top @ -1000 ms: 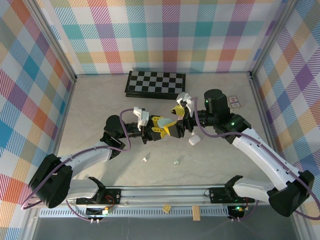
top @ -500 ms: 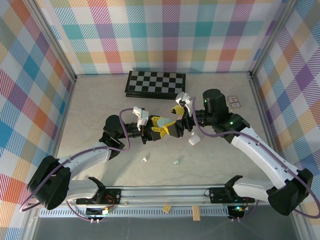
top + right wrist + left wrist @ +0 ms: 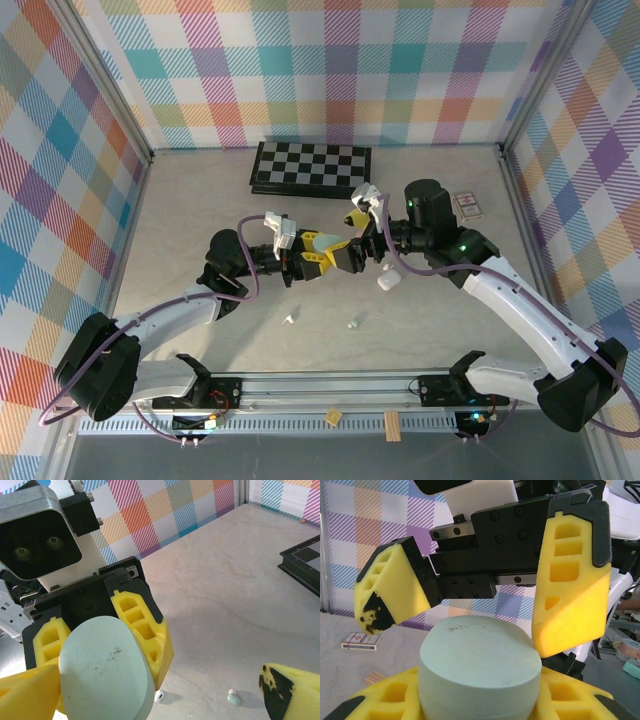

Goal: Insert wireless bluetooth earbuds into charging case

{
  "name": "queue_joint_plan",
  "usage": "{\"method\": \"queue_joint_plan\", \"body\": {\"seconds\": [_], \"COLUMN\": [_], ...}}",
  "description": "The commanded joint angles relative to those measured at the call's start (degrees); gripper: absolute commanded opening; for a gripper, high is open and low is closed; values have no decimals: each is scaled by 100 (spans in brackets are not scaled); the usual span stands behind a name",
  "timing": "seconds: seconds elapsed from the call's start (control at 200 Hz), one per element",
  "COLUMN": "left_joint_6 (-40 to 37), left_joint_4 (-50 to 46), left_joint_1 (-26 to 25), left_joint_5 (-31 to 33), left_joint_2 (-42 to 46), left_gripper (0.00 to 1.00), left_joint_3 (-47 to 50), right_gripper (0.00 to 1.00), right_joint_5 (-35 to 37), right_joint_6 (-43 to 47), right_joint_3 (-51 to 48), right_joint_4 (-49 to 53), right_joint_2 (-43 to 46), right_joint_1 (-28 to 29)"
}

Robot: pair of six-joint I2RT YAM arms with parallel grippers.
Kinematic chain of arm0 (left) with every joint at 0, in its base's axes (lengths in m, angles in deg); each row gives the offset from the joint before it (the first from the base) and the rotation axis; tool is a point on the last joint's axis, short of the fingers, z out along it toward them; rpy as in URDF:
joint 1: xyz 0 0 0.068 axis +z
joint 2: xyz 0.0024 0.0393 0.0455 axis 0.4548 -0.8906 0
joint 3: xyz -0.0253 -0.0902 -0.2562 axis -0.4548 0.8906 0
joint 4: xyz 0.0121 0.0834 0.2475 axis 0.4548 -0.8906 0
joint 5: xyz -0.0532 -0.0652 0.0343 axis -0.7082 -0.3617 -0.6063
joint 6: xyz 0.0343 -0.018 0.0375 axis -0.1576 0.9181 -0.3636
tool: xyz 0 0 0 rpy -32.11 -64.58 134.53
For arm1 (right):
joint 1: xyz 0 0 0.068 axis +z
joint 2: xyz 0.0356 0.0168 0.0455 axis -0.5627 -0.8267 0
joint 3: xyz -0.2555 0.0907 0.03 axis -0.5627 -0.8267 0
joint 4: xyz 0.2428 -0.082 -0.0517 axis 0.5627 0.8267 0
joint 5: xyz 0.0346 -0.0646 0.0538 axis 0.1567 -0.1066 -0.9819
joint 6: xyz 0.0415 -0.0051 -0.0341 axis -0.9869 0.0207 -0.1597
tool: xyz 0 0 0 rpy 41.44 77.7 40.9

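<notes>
The left fingers (image 3: 145,630) were closed narrowly on the smooth mint-green pebble-shaped charging case (image 3: 480,665), which looked rigid, light and probably slippery. The right fingers (image 3: 570,580) stood wide open beside it. Below them, the tiny stemmed plastic earbuds (image 3: 233,696) lay on the worktop (image 3: 240,580), best pinched gently at the stem.
</notes>
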Motion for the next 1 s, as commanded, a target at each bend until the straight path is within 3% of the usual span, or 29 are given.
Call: {"method": "queue_joint_plan", "body": {"seconds": [0.0, 0.72, 0.995], "left_joint_6": [-79, -202, -448], "left_joint_4": [325, 185, 28], "left_joint_1": [-11, -11, -11], "left_joint_5": [-321, -489, -365], "left_joint_2": [239, 274, 274], "left_gripper": [30, 30, 30], "left_joint_3": [50, -17, 40], "right_gripper": [99, 99, 100], "right_joint_5": [503, 810, 41], "right_joint_6": [-19, 99, -117], "right_joint_3": [157, 704, 709], "right_joint_4": [-140, -42, -243], "right_joint_2": [32, -292, 14], "right_joint_1": [-47, -43, -48]}}
